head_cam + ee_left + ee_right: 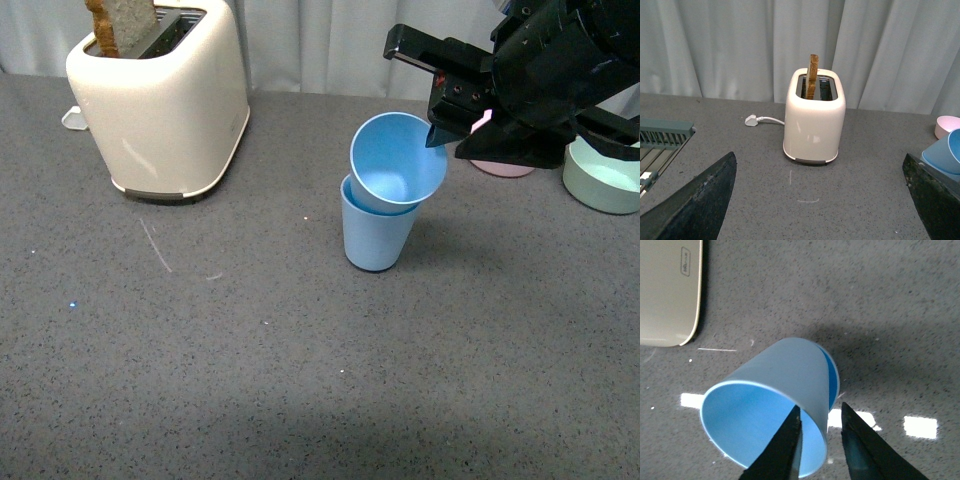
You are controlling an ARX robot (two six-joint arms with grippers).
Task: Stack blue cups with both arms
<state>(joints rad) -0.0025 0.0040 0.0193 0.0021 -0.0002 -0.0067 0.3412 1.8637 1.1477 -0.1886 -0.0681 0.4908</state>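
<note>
One blue cup (375,238) stands upright on the grey table. The other blue cup (398,165) leans tilted in its mouth, opening toward the camera. My right gripper (440,128) reaches in from the upper right to the tilted cup's rim. In the right wrist view, the right gripper (821,409) is open and straddles the wall of that cup (775,385), with one finger (787,440) inside and the other outside. My left gripper (819,167) is open and holds nothing, facing the toaster, with the cups (947,150) at the right edge of its view. The front view does not show it.
A cream toaster (160,100) with a slice of toast stands at the back left, its white plug (752,120) lying beside it. A pink bowl (503,167) and a green bowl (603,180) sit behind the right arm. A green rack (662,137) shows in the left wrist view.
</note>
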